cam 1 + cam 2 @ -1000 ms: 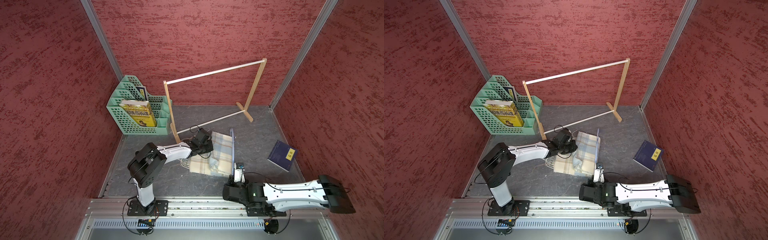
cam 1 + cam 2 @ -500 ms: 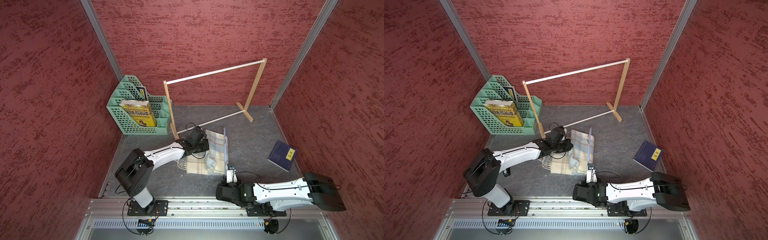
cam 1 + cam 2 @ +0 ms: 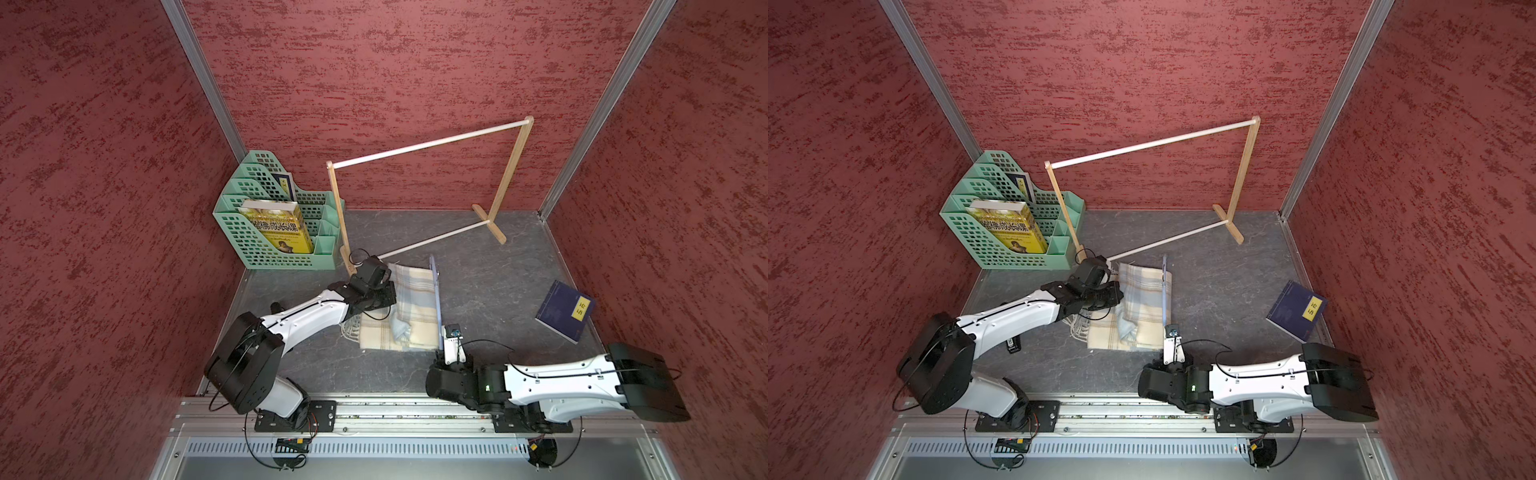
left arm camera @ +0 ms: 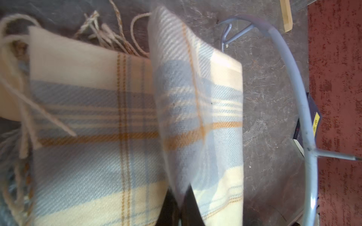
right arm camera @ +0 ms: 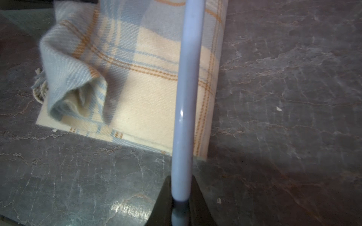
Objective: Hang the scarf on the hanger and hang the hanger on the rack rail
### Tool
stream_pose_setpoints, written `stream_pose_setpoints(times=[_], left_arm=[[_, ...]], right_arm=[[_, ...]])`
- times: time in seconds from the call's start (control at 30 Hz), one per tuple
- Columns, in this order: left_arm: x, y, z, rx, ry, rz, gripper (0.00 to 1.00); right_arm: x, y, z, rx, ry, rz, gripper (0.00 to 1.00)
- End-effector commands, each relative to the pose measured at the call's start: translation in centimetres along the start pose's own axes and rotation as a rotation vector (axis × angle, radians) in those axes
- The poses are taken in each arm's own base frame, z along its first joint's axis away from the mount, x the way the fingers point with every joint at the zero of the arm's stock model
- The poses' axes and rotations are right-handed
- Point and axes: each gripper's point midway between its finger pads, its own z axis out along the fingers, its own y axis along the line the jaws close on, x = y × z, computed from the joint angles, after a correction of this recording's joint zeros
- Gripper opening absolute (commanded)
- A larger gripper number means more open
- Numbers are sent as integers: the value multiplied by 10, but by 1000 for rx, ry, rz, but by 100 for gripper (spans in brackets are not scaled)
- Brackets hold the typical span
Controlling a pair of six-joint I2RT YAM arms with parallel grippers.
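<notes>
Your left gripper (image 4: 181,203) is clamped on 1 raised fold of the scarf (image 3: 409,316), which otherwise lies flat just in front of the wooden rack's (image 3: 428,145) lower rail. Your right gripper (image 5: 181,195) is clamped on the hanger (image 3: 435,299), held on edge over the scarf's side farthest from your left arm, also in front of that rail. Lift the fold higher, hold the hanger steady, then feed the cloth through its opening. I'd expect the fringe to snag, so go slowly.
</notes>
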Motion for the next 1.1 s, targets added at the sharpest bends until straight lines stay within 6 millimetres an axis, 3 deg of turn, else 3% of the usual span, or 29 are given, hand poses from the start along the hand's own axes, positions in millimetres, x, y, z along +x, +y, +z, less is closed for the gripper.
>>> stream_pose_setpoints(times=[0.0, 0.33, 0.5, 0.77, 0.9, 1.07], left_arm=[[-17, -11, -15, 39, -52, 32, 0], [-40, -36, -36, 73, -93, 59, 0], [-42, -38, -35, 77, -93, 55, 0], [-56, -58, -38, 129, -110, 41, 0], [-64, -73, -43, 157, -133, 49, 0], [-65, -88, -26, 174, -119, 59, 0]], right_arm=[[-9, 28, 0, -66, -12, 9, 0], [-12, 59, 2, -132, 2, -15, 0], [-19, 65, -3, -160, -11, -15, 0], [-19, 79, -7, -259, -18, -34, 0], [-23, 61, -6, -270, -40, 29, 0], [-20, 9, 8, -197, -46, 150, 0]])
